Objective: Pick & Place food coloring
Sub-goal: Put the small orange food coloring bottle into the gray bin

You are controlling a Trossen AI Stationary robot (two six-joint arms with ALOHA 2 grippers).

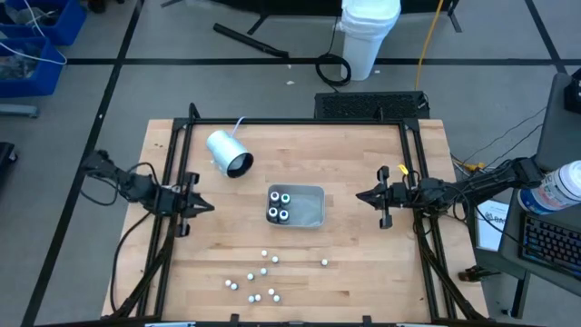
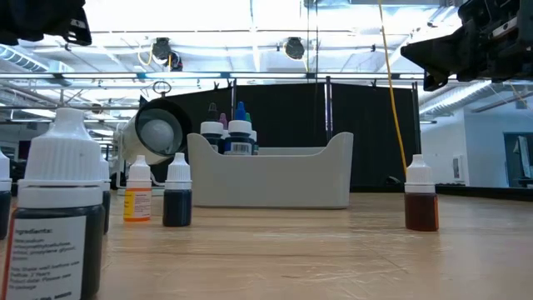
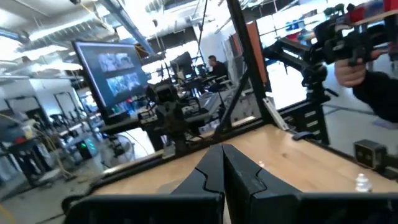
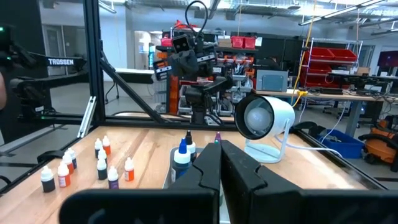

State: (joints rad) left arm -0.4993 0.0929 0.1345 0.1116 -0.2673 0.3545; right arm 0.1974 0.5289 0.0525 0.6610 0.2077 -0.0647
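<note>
The food coloring is a set of tiny bottles. Several dark ones with white or teal tops (image 1: 280,205) stand in the shallow grey tray (image 1: 313,218) at mid-table, and they also show in the low view (image 2: 229,135). Several more (image 1: 261,274) stand scattered on the wood near the near edge, seen too in the right wrist view (image 4: 99,158). My left gripper (image 1: 211,206) (image 3: 222,154) hovers left of the tray, shut and empty. My right gripper (image 1: 359,196) (image 4: 219,149) hovers right of the tray, shut and empty, pointing at it.
A large white-and-grey cylinder (image 1: 229,153) with a cord lies on its side beyond the tray's left end. Black frame rails (image 1: 172,182) run along the table's left, far and right sides. A person's hand (image 3: 348,71) shows beyond the table's near side. Bare wood lies between each gripper and the tray.
</note>
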